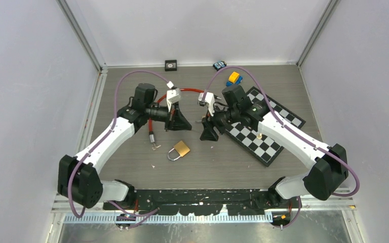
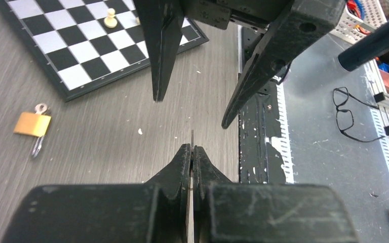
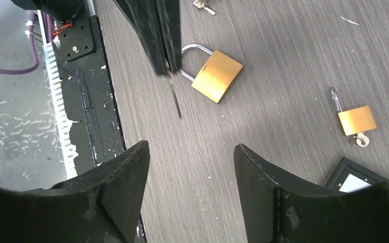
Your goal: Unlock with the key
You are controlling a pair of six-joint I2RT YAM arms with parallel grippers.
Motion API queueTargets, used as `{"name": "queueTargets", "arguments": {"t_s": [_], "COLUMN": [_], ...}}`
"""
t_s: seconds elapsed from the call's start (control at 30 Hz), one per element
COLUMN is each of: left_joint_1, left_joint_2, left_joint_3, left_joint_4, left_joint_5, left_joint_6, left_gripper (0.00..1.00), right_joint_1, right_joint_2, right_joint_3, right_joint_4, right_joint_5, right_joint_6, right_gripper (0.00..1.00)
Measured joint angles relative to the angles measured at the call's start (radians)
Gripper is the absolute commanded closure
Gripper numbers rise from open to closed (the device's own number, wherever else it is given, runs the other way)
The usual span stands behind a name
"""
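Note:
A brass padlock (image 1: 181, 150) (image 3: 217, 76) lies flat on the wood table, nearer the front edge than both grippers. My left gripper (image 1: 180, 121) (image 2: 192, 148) is shut on a key whose thin blade (image 2: 192, 137) (image 3: 174, 98) sticks out past the fingertips, seen edge-on. Facing it, my right gripper (image 1: 208, 132) (image 3: 190, 147) is open and holds nothing; its fingers (image 2: 157, 55) stand apart from the blade. A second, smaller brass padlock (image 3: 357, 120) (image 2: 32, 124) with a key in its base lies further off; the top view hides it.
A chessboard (image 1: 263, 132) with a pawn (image 2: 111, 19) lies under the right arm. Loose keys (image 1: 154, 147) sit left of the padlock. A red cable (image 1: 182, 91), a blue-yellow toy (image 1: 234, 78) and a black square (image 1: 170, 64) lie at the back.

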Motion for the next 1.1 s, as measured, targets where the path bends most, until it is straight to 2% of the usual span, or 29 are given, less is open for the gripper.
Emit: {"name": "queueTargets", "arguments": {"t_s": [0.1, 0.27, 0.5, 0.8, 1.1], "left_joint_1": [0.042, 0.156, 0.298, 0.316, 0.317], "left_joint_2": [-0.029, -0.053, -0.159, -0.357, -0.447], "left_joint_3": [0.005, 0.067, 0.090, 0.050, 0.040], "left_joint_4": [-0.072, -0.294, -0.588, -0.844, -1.001], "left_joint_5": [-0.013, -0.053, -0.088, -0.117, -0.142], "left_joint_6": [0.032, 0.139, 0.331, 0.512, 0.592], "left_gripper": [1.00, 1.00, 1.00, 1.00, 1.00], "right_joint_1": [-0.002, -0.002, 0.018, 0.172, 0.287], "right_joint_2": [-0.004, 0.018, 0.222, 0.536, 0.701], "right_joint_3": [-0.002, 0.005, 0.083, 0.255, 0.421], "right_joint_4": [0.008, 0.016, 0.027, 0.027, -0.017], "right_joint_5": [0.023, 0.044, 0.072, 0.226, 0.380], "right_joint_6": [0.007, 0.009, 0.008, 0.023, -0.023], "right_gripper": [0.30, 0.27, 0.25, 0.23, 0.23]}}
